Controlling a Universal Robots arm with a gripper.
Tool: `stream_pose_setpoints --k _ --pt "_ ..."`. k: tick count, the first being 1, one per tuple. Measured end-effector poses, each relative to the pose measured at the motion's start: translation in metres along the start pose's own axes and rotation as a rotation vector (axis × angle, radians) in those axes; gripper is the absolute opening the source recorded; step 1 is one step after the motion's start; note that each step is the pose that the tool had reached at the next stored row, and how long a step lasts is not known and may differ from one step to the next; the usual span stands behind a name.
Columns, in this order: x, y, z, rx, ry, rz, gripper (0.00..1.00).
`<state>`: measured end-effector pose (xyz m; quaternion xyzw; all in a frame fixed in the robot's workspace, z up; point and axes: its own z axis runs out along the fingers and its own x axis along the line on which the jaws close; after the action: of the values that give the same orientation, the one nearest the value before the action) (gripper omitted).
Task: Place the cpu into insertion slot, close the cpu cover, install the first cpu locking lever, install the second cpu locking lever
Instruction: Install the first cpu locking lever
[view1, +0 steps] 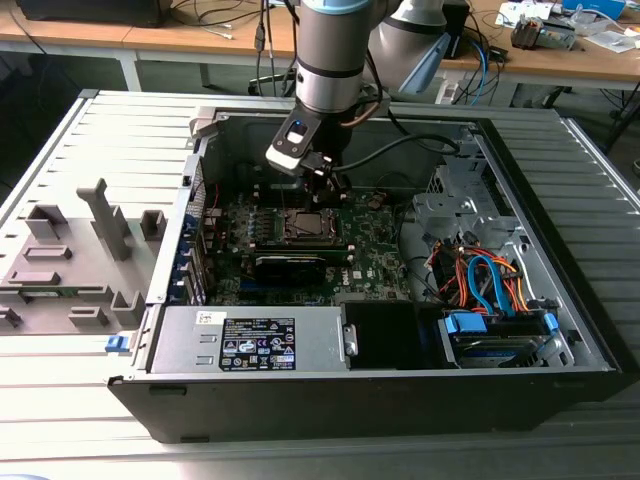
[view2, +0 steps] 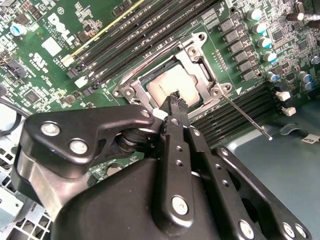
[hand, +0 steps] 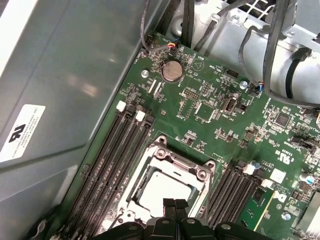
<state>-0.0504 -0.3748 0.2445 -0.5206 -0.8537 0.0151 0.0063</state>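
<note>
One cpu (view2: 165, 87) lies seated beneath the lowered cpu cover (view2: 202, 65); the end effector (view2: 175, 100), closed empty into one narrow tip, seems suited to pushing the loose-looking lever (view2: 247, 119).

Your silvery-tan cpu (view2: 170, 82) lies flat in the insertion slot (view1: 287, 226) on the green board (hand: 210, 90). The silvery cpu cover (view2: 205, 62) is lowered around it, its cut-out showing the chip's face.
</note>
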Motion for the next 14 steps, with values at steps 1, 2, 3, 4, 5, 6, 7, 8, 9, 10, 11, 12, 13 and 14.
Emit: stream_pose_setpoints --k 1,2,3,4,5,6,7,8,9,10,11,12,13,14 --pt "0.0 0.0 0.0 0.0 0.0001 -0.001 0.11" --pt "0.0 0.0 0.0 -0.0001 0.0 -0.002 0.11" --pt "0.0 0.0 0.0 -0.0001 0.0 -0.002 0.11" --pt "0.0 0.0 0.0 -0.0001 -0.0001 -0.004 0.11" --pt "0.0 0.0 0.0 -0.0001 -0.0001 -0.006 0.11" --pt "0.0 0.0 0.0 -0.0001 -0.0002 -0.009 0.11" --pt "0.0 0.0 0.0 -0.0001 -0.0002 -0.012 0.11" --pt "0.0 0.0 0.0 -0.0002 -0.0006 -0.021 0.11" --pt "0.0 0.0 0.0 -0.0002 -0.0009 -0.031 0.11" --pt "0.0 0.0 0.0 -0.0002 -0.0012 -0.038 0.11" --pt "0.0 0.0 0.0 -0.0002 -0.0014 -0.045 0.11" --pt "0.0 0.0 0.0 -0.0004 -0.0016 -0.054 0.11" --pt "0.0 0.0 0.0 -0.0003 -0.0018 -0.06 0.11" --pt "0.0 0.0 0.0 -0.0004 -0.0021 -0.066 0.11"
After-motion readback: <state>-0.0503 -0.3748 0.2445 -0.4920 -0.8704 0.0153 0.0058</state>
